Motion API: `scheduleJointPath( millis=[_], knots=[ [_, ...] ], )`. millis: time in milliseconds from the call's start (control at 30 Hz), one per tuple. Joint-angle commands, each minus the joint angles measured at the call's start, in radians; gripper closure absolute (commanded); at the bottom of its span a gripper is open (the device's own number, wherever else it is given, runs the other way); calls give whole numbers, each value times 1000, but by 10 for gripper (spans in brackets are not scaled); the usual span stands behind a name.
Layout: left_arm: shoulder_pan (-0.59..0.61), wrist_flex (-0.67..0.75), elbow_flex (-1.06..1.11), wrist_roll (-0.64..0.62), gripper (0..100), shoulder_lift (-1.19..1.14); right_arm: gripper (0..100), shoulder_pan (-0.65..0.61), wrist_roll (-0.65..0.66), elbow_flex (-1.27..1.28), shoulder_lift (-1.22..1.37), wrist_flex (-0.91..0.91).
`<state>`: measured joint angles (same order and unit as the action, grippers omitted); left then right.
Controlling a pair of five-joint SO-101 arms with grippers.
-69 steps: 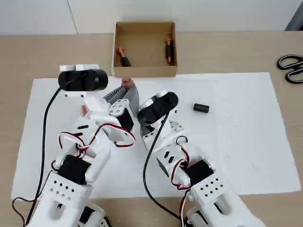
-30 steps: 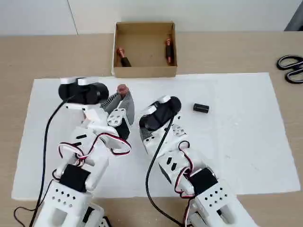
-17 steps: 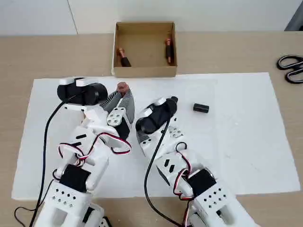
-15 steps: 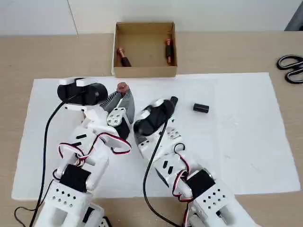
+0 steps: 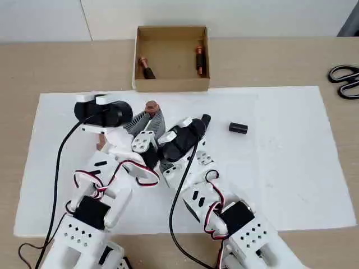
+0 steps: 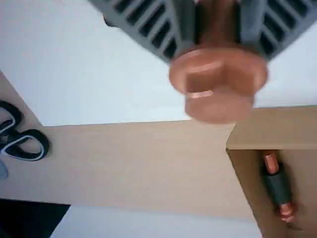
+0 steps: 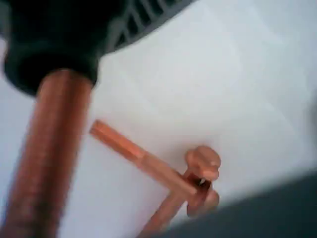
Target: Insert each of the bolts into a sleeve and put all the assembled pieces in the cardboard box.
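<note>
Wood table [image 5: 33, 61] carried a white sheet [image 5: 291, 168], with the left arm [image 5: 101, 190] and right arm [image 5: 224, 207] side by side over the sheet's middle. The cardboard box [image 5: 171, 85] sat just beyond the left gripper [image 5: 148, 119] tip, at the sheet's far edge. Two assembled pieces [image 5: 146, 68] lay inside it, one near each side wall. Scissors [image 5: 346, 80] lay well out past the right arm's outer side, on bare wood. Left gripper was clamped narrow on a copper bolt [image 6: 218, 82], ribbed fingers [image 6: 143, 25] on the shank, head poking out past the tips toward the box. Right gripper [image 5: 166, 163] was tucked in close beside the left one; couldn't tell its grip. Right wrist view had a black sleeve [image 7: 47, 49] up close, with a copper threaded shaft [image 7: 44, 163] sticking out of it. A loose sleeve [image 5: 238, 128] lay on the sheet near the right arm's outer side, apart from both grippers. Two loose bolts [image 7: 143, 158] lay on the sheet beside the left arm, touching near their heads.
</note>
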<state>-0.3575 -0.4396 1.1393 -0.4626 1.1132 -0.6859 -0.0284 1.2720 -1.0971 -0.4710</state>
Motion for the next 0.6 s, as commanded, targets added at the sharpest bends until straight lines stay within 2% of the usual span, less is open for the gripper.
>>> scheduleJointPath(
  millis=[0,567],
  knots=[
    [-6,28,15,-6,994,23,995,-5,-9,-8,-27,2],
    [-6,87,27,-9,994,21,995,-7,-9,-8,-27,2]
  ],
)
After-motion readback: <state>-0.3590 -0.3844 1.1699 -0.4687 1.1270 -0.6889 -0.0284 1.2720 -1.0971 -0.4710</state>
